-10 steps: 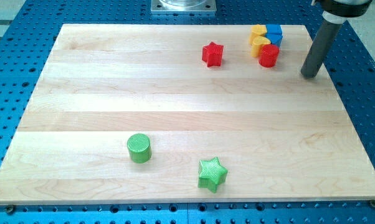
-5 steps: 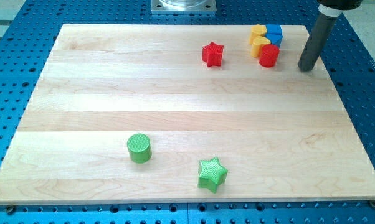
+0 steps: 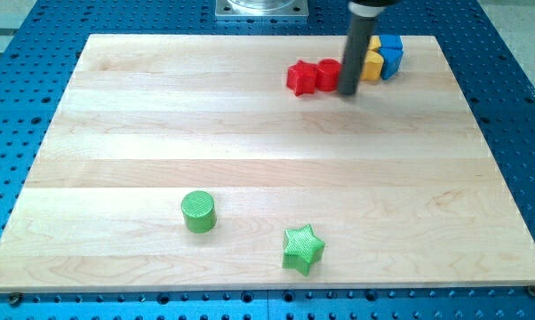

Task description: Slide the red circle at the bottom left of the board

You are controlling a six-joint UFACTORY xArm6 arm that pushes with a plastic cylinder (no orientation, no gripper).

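The red circle [image 3: 329,75] lies near the board's top, right of centre. It touches the red star [image 3: 301,77] on its left. My tip [image 3: 347,91] stands against the red circle's right side, and the rod hides part of it. Just right of the rod are a yellow block [image 3: 372,64] and a blue block [image 3: 390,52], close together at the top right.
A green cylinder [image 3: 198,212] sits at the lower left of centre. A green star [image 3: 303,248] lies near the bottom edge. The wooden board [image 3: 116,133] rests on a blue perforated table. A metal mount [image 3: 261,9] is at the view's top.
My tip swept left from the board's right edge to the red circle. The red circle slid left, away from the yellow block, and now touches the red star.
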